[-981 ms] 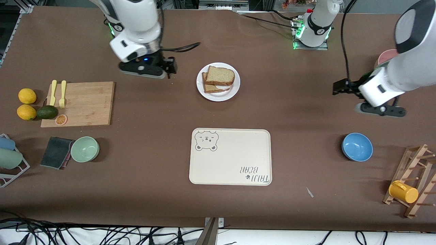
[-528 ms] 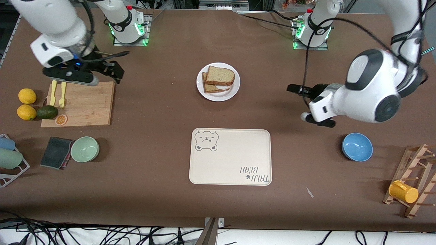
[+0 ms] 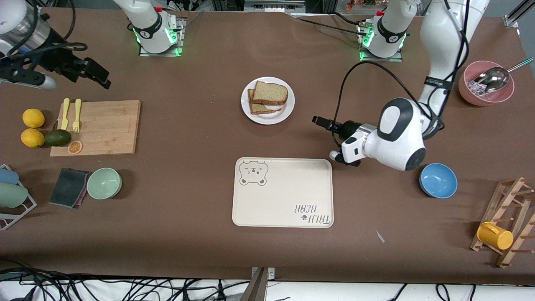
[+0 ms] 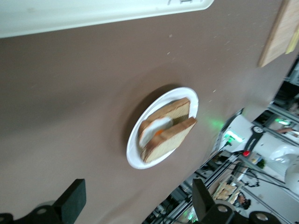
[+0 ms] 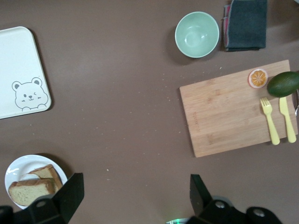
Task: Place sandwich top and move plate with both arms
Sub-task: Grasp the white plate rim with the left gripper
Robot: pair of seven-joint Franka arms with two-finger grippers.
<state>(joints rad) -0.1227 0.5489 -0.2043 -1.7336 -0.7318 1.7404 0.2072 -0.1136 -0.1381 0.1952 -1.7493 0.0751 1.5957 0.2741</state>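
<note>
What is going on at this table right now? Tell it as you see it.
Neither arm holds anything. The sandwich top already lies on the egg slice on the plate, which sits farther from the front camera than the bear tray. The left gripper, jaws open, hovers over bare table beside the plate. The right gripper, jaws open, is up over the right arm's end of the table, near the cutting board. The plate has not yet been carried.
</note>
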